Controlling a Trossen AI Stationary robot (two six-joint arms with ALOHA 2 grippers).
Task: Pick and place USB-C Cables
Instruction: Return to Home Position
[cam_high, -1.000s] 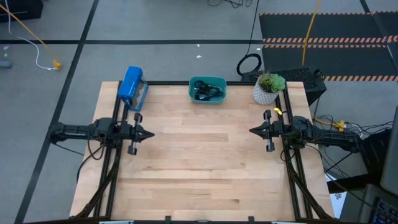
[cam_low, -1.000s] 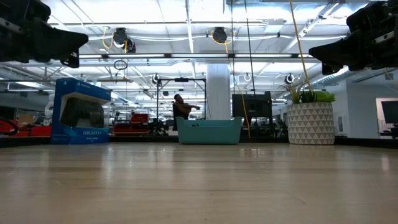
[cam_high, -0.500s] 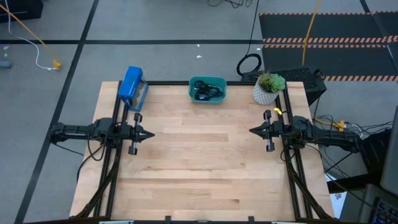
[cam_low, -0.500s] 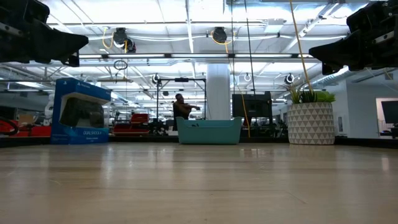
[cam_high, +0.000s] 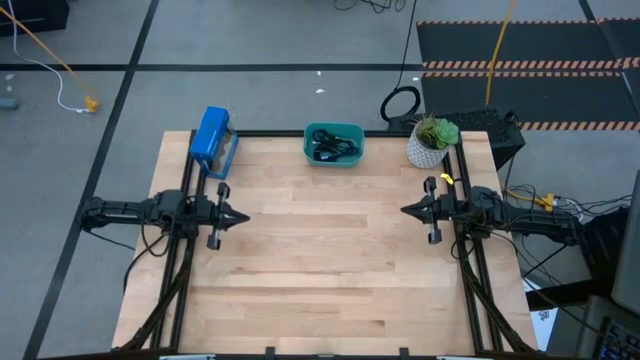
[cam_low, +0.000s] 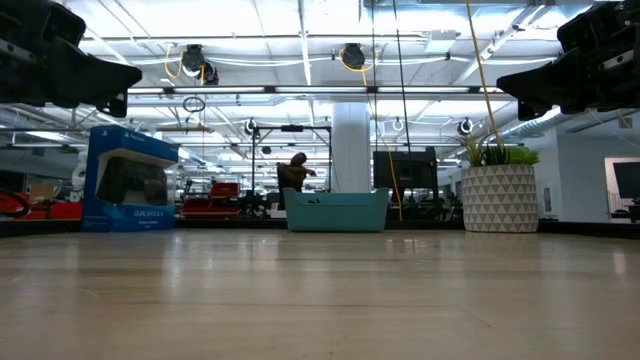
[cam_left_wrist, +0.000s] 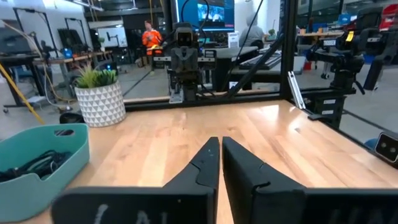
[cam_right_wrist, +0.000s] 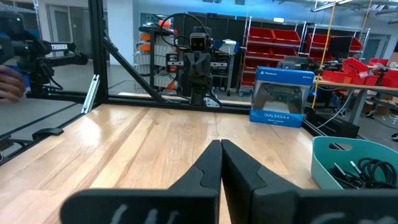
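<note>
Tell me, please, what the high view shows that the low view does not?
Only the high view shows the USB-C cables lying inside the teal bin, plus the black cable loop on the floor. Only the low view shows the room behind the table, with a person in it. Both show the bin, the blue box and the potted plant.
</note>
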